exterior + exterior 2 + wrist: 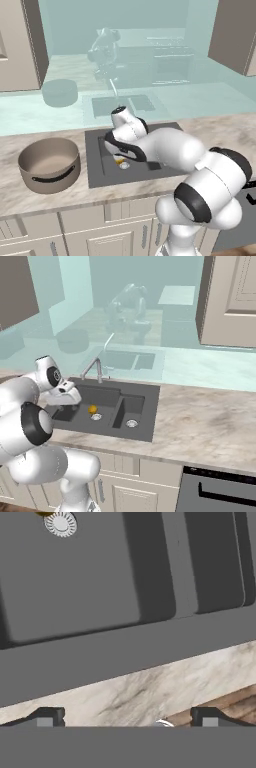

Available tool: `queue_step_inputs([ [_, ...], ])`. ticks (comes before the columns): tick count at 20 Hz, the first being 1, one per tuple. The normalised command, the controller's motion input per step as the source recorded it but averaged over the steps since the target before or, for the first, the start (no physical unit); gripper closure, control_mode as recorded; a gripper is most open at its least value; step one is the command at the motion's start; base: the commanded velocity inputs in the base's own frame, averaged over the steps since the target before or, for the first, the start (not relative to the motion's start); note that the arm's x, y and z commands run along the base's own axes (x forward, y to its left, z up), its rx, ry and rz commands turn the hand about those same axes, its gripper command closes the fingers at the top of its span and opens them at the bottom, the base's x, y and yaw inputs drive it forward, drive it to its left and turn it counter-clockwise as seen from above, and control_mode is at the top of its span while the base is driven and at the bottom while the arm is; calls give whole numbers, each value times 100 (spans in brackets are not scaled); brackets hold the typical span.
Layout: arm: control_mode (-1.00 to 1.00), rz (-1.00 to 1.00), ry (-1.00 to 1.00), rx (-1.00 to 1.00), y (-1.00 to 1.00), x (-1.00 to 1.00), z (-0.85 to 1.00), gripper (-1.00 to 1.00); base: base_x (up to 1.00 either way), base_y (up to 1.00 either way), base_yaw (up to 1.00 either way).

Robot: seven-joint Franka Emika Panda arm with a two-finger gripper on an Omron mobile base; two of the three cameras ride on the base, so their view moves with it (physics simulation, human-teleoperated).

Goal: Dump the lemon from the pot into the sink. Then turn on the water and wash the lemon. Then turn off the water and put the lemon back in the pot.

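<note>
While the lemon lies in the sink, your end effector is wide open and empty.

Since the dumping looks done, the pot [49, 164] stands upright on the desk [15, 145] left of the sink [95, 175], well apart from the arm. Rightward, the lemon [92, 409] rests beside the large basin's drain [96, 417], and the end effector [125, 717] hovers over the sink's front rim. You have open room above the basin; mind the faucet [95, 368] behind.

The pot [49, 164] stands on the worktop [210, 421] left of the sink [145, 415]. The lemon [92, 409] lies in the sink's larger left basin, just beside its drain [96, 417]. The faucet [94, 369] rises behind the sink.
</note>
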Motion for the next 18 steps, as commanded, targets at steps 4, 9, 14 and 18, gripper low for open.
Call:
queue_step_inputs([
  [4, -100, -10, -4, 2, -4, 7, -33, -100, 0, 0, 0],
  [9, -100, -10, -6, 1, -2, 25, -32, -100, 0, 0, 0],
  [14, -100, -6, -12, 0, 0, 30, -23, -100, 0, 0, 0],
  [18, -100, -1, -15, 0, 0, 31, -16, -100, 0, 0, 0],
])
